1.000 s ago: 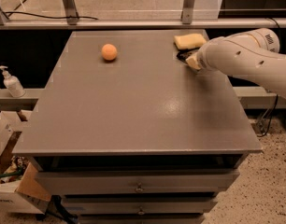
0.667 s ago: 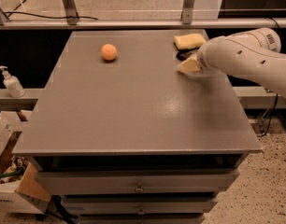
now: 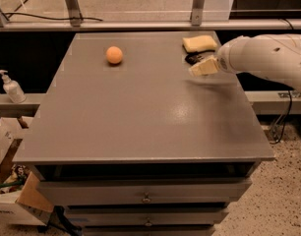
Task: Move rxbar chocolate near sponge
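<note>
Gripper (image 3: pixel 203 68), open or closed impossible to tell, hovering over the table (image 3: pixel 140 132) beside the chocolate bar (image 3: pixel 193 59), which lies just beside the sponge (image 3: pixel 199 43): you back away gently without nudging it.

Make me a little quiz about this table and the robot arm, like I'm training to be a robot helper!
1. True or false: the orange ball sits on the table well to the left of the sponge, not touching it.
2. The gripper hangs over the table's far right part. Which thing is closest to it? A) the ball B) the rxbar chocolate C) the pump bottle
3. Fill in: the rxbar chocolate lies close to the pale yellow ____.

Key: 1 true; 2 B; 3 sponge.
</note>
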{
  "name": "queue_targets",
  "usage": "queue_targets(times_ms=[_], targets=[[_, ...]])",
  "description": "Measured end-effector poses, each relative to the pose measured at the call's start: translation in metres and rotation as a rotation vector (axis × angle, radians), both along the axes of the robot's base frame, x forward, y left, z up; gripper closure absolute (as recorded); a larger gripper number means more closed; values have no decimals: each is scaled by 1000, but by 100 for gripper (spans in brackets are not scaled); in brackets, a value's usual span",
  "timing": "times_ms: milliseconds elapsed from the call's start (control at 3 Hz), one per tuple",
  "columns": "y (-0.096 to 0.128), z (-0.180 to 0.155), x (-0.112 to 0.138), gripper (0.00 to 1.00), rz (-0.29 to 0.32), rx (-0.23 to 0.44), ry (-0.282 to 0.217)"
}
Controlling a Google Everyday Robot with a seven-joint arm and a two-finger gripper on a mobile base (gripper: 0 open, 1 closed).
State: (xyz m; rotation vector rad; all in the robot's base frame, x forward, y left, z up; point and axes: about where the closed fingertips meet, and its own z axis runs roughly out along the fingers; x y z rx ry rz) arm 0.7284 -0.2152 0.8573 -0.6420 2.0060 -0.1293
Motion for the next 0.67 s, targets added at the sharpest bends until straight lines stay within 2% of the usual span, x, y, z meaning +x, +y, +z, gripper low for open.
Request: queue_targets(times_ms=[333,667], targets=[[-6,-6,5,0,38,109,25],[-21,0,-3,0,106,262,30]])
